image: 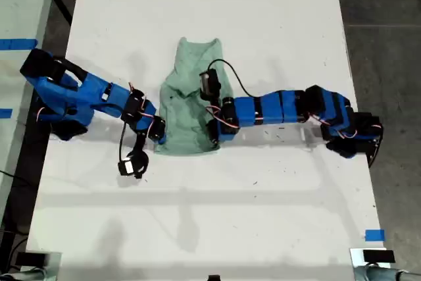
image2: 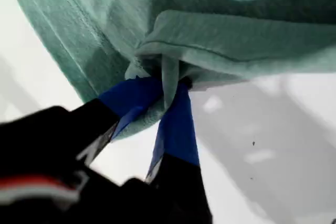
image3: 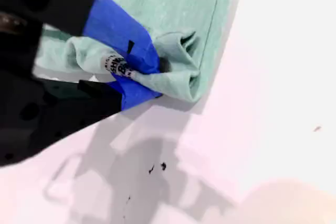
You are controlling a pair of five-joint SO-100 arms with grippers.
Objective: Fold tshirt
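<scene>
The tshirt [image: 191, 100] lies partly folded, narrowed lengthwise on the counter [image: 263, 18]. My first gripper [image2: 167, 90] and second gripper [image3: 143, 77] each pinch a hem corner in their jaws; the crosswise fold looks left.

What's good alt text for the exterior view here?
Seen from above, a mint-green tshirt lies partly folded on a white table, with two blue robot arms reaching in from the exterior view's left and right, each gripper pinching a lower corner of the fabric. Blue tape marks the table's edge.
</scene>
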